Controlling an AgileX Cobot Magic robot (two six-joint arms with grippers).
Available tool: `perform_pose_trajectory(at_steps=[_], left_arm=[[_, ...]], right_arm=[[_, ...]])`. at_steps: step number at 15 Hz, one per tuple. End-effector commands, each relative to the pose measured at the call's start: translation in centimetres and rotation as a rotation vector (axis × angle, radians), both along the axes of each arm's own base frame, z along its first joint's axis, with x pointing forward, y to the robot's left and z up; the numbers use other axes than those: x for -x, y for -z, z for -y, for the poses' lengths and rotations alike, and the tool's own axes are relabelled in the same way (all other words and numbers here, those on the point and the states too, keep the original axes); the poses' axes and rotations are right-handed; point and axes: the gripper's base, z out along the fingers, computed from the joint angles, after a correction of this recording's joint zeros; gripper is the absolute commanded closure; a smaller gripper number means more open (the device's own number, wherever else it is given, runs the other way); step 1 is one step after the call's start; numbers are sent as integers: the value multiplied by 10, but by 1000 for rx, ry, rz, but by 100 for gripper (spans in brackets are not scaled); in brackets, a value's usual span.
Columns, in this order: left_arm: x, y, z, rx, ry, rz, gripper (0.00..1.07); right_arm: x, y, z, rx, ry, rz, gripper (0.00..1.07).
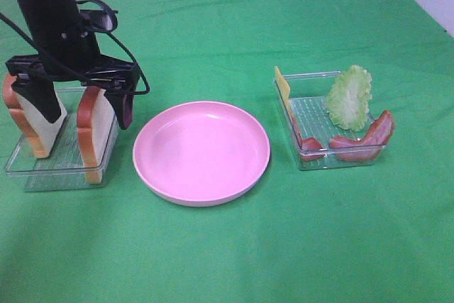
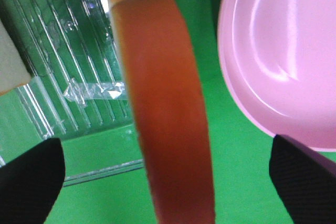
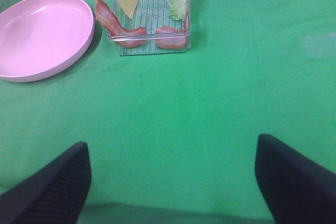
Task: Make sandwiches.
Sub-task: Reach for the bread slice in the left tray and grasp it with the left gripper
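Two white bread slices with orange-brown crust stand on edge in a clear tray at the left. My left gripper is open and straddles the right slice, one finger on each side. In the left wrist view the slice's crust runs between my spread fingertips without touching them. The other slice stands behind the left finger. A second clear tray at the right holds yellow cheese, green lettuce and bacon strips. My right gripper is open and empty over the cloth, out of the high view.
An empty pink plate sits in the middle between the two trays, close to the left tray; it also shows in the left wrist view and the right wrist view. A green cloth covers the table.
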Motion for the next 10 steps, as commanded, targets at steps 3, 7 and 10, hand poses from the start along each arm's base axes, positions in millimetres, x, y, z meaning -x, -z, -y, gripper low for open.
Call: perform_pose_trajectory(at_steps=[3, 7, 10], left_arm=[[-4, 9, 2, -16, 5, 13, 4], [-4, 9, 2, -18, 21, 14, 13], [-4, 9, 1, -20, 24, 16, 52]], right_arm=[[3, 1, 0, 1, -8, 26, 26], [3, 1, 0, 1, -8, 26, 26], [3, 1, 0, 1, -8, 26, 26]])
